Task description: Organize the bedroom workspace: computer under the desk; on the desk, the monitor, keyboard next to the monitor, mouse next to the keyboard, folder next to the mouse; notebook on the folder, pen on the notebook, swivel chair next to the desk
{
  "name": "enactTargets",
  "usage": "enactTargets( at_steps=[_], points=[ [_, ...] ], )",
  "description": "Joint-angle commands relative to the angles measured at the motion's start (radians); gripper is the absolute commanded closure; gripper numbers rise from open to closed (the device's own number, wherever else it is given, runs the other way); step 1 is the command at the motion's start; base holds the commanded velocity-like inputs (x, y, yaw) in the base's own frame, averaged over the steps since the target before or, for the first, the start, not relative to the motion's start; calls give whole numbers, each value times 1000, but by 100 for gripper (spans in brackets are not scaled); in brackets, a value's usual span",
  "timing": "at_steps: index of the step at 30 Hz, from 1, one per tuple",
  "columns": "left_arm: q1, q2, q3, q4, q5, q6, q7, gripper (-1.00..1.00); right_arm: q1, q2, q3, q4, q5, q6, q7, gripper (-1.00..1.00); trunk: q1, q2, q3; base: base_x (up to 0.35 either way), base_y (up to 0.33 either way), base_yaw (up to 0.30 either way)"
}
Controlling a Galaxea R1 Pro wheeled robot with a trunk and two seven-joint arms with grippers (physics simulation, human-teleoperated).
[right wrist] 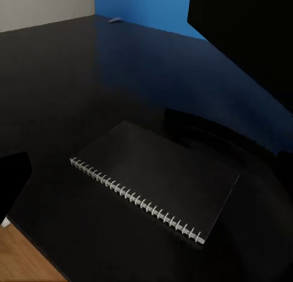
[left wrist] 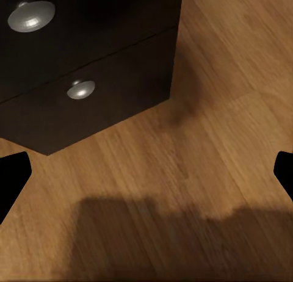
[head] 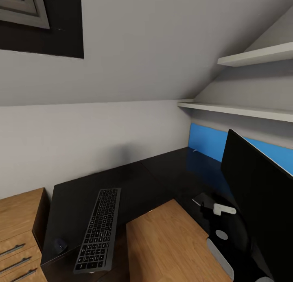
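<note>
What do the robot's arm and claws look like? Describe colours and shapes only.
The right arm is mostly black, with a pale grey shell panel, a round grey disc and a short white cylindrical piece. The left claw has plain black fingertips; the right wrist view shows one fingertip, equally black. No cables or markings visible.

Head view looks down across the tabletop (head: 162, 180); right wrist hovers close over the same tabletop; left wrist faces the floor (left wrist: 213, 160) closely
</note>
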Motion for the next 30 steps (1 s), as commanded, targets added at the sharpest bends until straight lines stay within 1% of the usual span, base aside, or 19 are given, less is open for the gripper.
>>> enactTargets(
  at_steps=[1, 6, 11, 17, 21, 28, 29, 30],
  points=[
    [-1, 1, -8, 2, 10, -6, 7, -100, -5, -1, 3, 9, -11, -7, 2, -100, 0, -1, -1, 0, 0, 0],
    [-1, 0, -8, 5, 9, -8, 7, -100, -21, -1, -7, 41, -14, -5, 36, -100, 0, -1, -1, 0, 0, 0],
    [-1, 0, -8, 6, 9, -8, 7, -100, -36, -1, -10, 64, -26, -2, 56, -100, 0, -1, -1, 59, 0, 0],
    [-1, 0, -9, 7, 9, -9, 7, -100, -50, 1, -11, 81, -63, 6, 76, -100, 0, -1, -1, 218, 0, 0],
    [-1, 0, -9, 7, 9, -9, 7, -100, -54, 1, -11, 83, -76, 23, 81, -100, 0, -1, -1, 98, 0, 0],
    [-1, 0, -9, 7, 9, -9, 7, -100, -56, 2, -11, 85, -84, 43, 84, -100, 0, -1, -1, 19, 0, 0],
    [-1, 0, -9, 7, 9, -9, 7, -100, -57, 2, -11, 85, -88, 49, 84, -100, 0, -1, -1, 3, 0, 0],
    [-1, 0, -9, 7, 9, -9, 7, -100, -58, 2, -11, 85, -105, 72, 84, -100, 0, -1, -1, 1, 0, 0]
  ],
)
